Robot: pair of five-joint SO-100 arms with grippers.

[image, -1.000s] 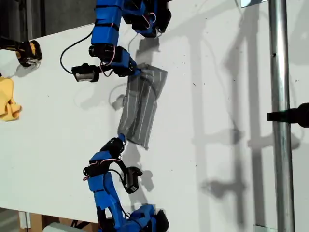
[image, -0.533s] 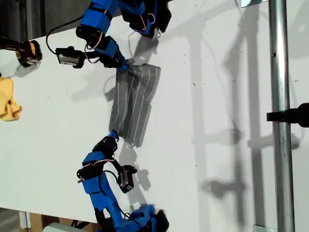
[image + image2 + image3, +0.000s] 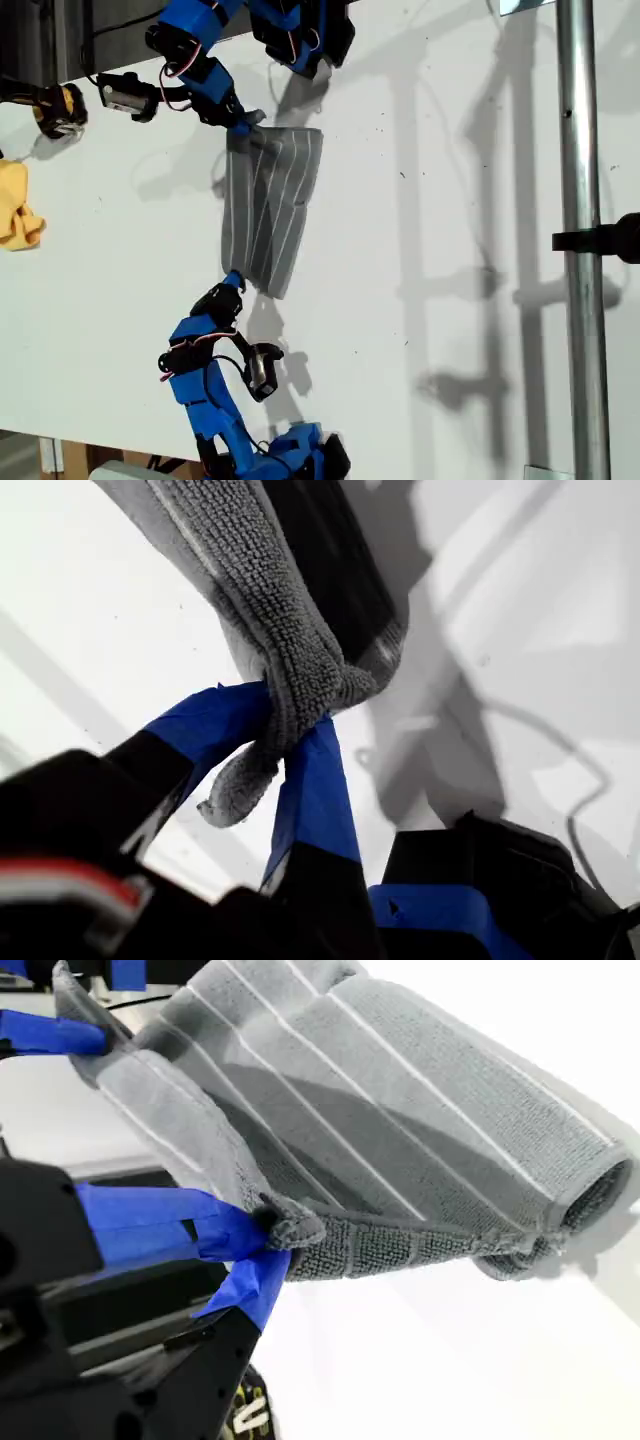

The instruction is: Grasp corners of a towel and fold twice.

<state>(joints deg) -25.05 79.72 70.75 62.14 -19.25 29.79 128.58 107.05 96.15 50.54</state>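
Note:
The towel (image 3: 265, 210), dark grey with thin white stripes, hangs doubled over and stretched between my two grippers above the white table (image 3: 430, 220). My first gripper (image 3: 240, 125) is on the arm at the exterior view's bottom and is shut on one bunched corner (image 3: 285, 715) of the towel (image 3: 260, 590). On the arm at the exterior view's top, my second gripper (image 3: 234, 282) is shut on another corner (image 3: 285, 1225). From there the towel (image 3: 400, 1110) runs away towards my first gripper (image 3: 60, 1035). Its folded edge faces the exterior view's right.
A yellow cloth (image 3: 18, 215) lies at the exterior view's left edge, with a black and yellow tool (image 3: 60, 108) above it. A metal pole (image 3: 580, 250) with a black clamp (image 3: 605, 238) stands at the exterior view's right. The table's far edge runs close behind the second arm.
My second gripper has moved up and towards the exterior view's left, pulling the towel with it. My first gripper shifted left, then held. The towel now hangs longer and tauter.

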